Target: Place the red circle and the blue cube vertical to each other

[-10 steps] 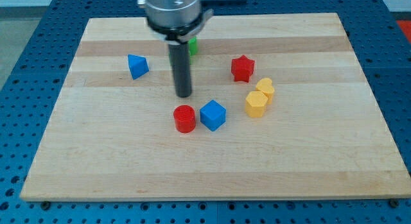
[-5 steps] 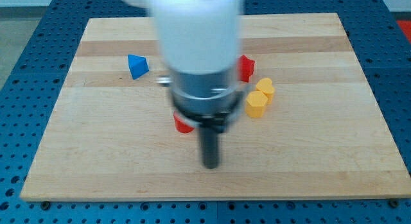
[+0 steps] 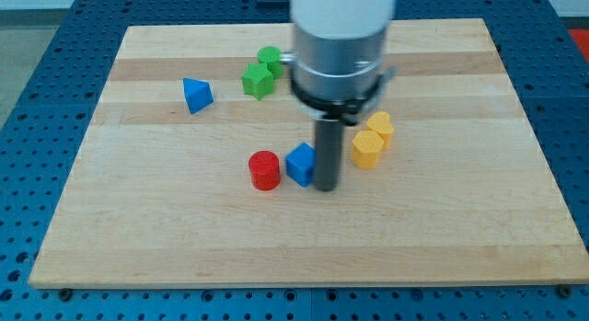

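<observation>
camera view: my tip [image 3: 326, 187] beside blue cube [image 3: 300, 164]

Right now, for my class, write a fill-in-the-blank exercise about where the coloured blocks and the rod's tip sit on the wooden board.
1. My tip is at the view's right side of the ____ cube.
2. The red cylinder lies to the view's ____ of that cube.
3. Two ____ blocks lie to the view's right of the rod.
4. The blue triangular block is nearest the view's ____ edge of the wooden board.

Missing words: blue; left; yellow; left
</observation>
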`<state>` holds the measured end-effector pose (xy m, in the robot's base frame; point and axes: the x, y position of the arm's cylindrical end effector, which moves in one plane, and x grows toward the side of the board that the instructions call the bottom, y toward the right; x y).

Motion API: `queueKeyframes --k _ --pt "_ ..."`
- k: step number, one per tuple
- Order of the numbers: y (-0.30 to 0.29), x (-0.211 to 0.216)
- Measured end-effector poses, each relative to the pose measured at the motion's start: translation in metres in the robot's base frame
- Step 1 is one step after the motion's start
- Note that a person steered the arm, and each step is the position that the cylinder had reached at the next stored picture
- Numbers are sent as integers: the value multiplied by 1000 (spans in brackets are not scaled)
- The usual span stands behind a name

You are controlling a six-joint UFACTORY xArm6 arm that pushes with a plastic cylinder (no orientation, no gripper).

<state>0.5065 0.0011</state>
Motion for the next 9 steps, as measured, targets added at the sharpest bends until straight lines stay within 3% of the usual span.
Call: queueKeyframes --k 1,2,3,7,8,9 --pt "-54 0" --pt "-43 0" --pt "11 0" --pt "-66 -57" --pt "-74 -61" --pt "-44 -61"
